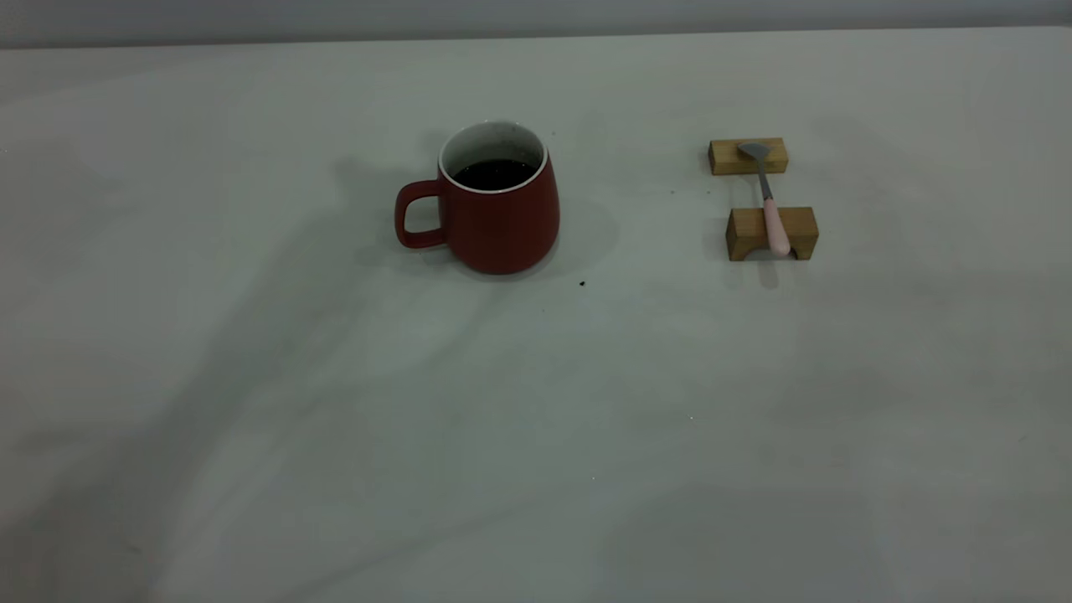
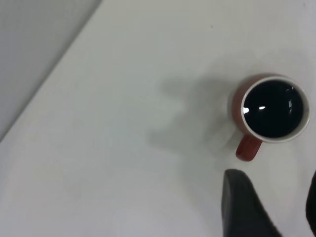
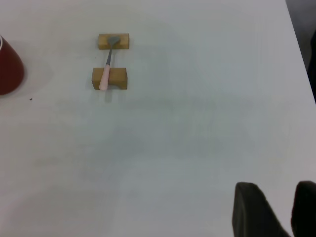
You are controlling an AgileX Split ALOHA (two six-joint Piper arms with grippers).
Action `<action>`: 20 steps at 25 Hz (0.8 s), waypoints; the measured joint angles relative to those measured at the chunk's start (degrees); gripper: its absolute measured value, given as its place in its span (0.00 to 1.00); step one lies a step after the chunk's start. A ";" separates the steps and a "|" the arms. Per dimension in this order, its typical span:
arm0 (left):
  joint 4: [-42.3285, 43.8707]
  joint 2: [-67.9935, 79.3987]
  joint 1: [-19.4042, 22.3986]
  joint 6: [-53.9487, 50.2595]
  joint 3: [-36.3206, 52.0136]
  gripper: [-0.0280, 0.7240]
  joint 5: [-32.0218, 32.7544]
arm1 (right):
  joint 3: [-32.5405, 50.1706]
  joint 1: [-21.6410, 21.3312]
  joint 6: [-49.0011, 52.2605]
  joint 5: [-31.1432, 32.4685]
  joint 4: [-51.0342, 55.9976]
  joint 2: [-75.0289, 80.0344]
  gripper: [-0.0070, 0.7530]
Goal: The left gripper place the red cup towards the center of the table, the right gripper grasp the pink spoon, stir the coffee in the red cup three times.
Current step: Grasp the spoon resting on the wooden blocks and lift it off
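The red cup (image 1: 502, 218) stands upright on the table (image 1: 536, 419), a little left of the middle, its handle pointing left. Dark coffee (image 1: 496, 173) fills it partway. The pink spoon (image 1: 771, 209) lies across two tan wooden blocks to the cup's right, bowl on the far block and handle on the near one. Neither arm shows in the exterior view. In the left wrist view, my left gripper (image 2: 276, 207) is open and high over the table, short of the cup (image 2: 237, 106) and its coffee (image 2: 273, 108). My right gripper (image 3: 276, 197) is open with nothing in it, far from the spoon (image 3: 105, 76).
The far block (image 1: 724, 157) and the near block (image 1: 749, 234) carry the spoon. A tiny dark speck (image 1: 582, 284) lies near the cup's base. The table's back edge (image 1: 536, 38) meets a grey wall. A side edge of the table (image 3: 298, 54) shows in the right wrist view.
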 joint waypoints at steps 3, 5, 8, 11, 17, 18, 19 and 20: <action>0.08 -3.35 0.00 -5.44 0.00 0.49 0.00 | 0.00 0.00 0.00 0.00 0.00 0.00 0.32; 0.77 -6.44 0.00 -10.16 0.50 0.46 0.00 | 0.00 0.00 0.00 0.00 0.00 0.00 0.32; 1.89 -13.22 0.00 -15.66 3.70 0.42 0.00 | 0.00 0.00 0.00 0.00 0.00 0.00 0.32; 2.16 -23.58 0.00 -17.19 13.73 0.39 0.00 | 0.00 0.00 0.00 0.00 0.00 0.00 0.32; 0.25 -52.70 0.00 -17.58 47.60 0.36 0.00 | 0.00 0.00 0.00 0.00 0.00 0.00 0.32; 0.06 -58.18 0.24 -17.58 53.34 0.36 0.00 | 0.00 0.00 0.00 0.00 0.00 0.00 0.32; -0.86 -62.51 1.33 -17.79 57.82 0.36 0.00 | 0.00 0.00 0.00 0.00 0.00 0.00 0.32; -1.76 -67.41 3.35 -18.31 62.80 0.36 -0.14 | 0.00 0.00 0.00 0.00 0.00 0.00 0.32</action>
